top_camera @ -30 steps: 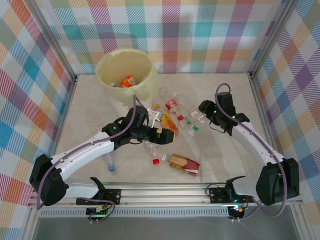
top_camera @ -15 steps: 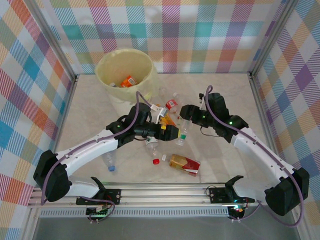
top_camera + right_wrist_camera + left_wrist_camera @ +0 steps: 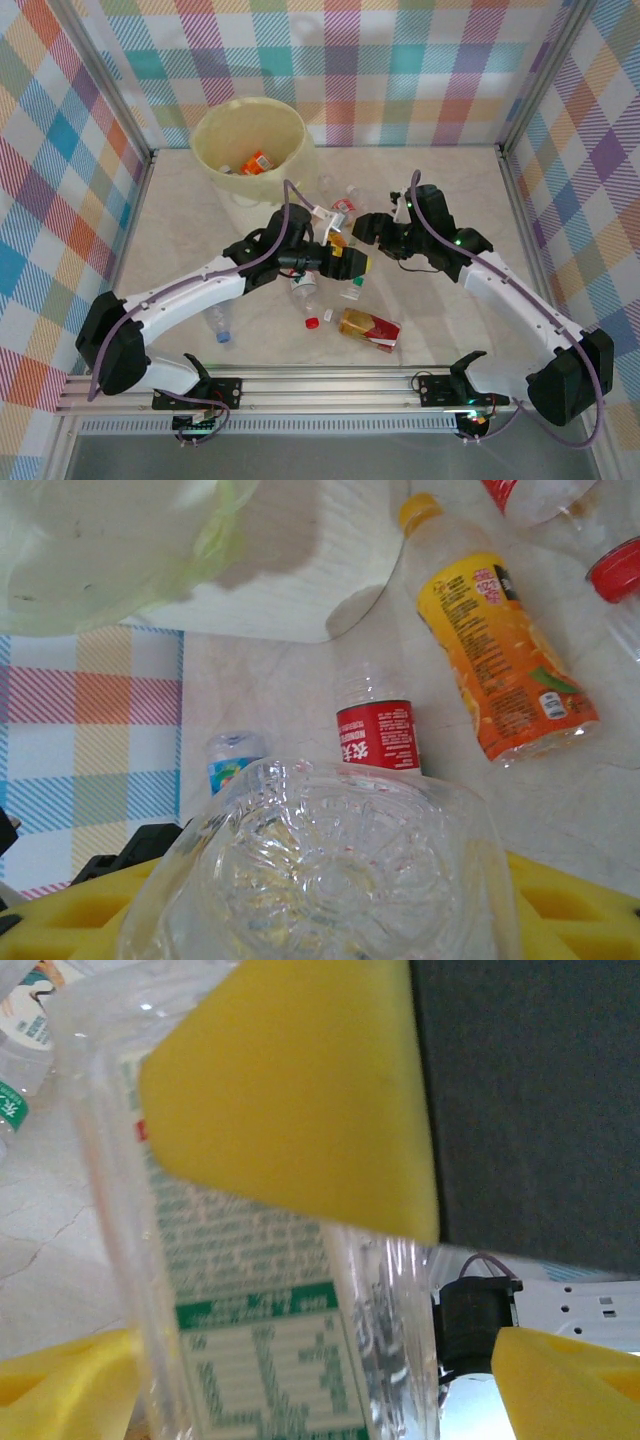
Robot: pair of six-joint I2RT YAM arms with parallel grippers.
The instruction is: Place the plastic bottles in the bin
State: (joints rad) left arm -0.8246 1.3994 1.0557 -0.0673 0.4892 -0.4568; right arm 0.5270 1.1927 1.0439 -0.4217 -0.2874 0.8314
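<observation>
My right gripper [image 3: 368,228] [image 3: 320,920] is shut on the base end of a clear bottle [image 3: 354,283] [image 3: 320,870] with a green cap, held above the middle of the table. My left gripper [image 3: 349,264] [image 3: 250,1300] is open, its yellow pads on either side of that same bottle's green-and-white label [image 3: 270,1300]. The pale-yellow bin [image 3: 222,125] [image 3: 100,550] stands at the back, left of centre, with a few bottles inside. More plastic bottles lie loose on the table: an orange one [image 3: 500,660], a red-labelled one [image 3: 378,735] and an amber one [image 3: 370,328].
A clear bottle with a blue cap [image 3: 220,323] lies near the left arm. Another clear bottle [image 3: 303,285] with a red cap [image 3: 312,322] sits under the grippers. Checked walls enclose the table on three sides.
My right gripper has carried the green-capped bottle left, toward the table's middle. My left gripper has come up to meet it and its jaws have narrowed around the bottle.
</observation>
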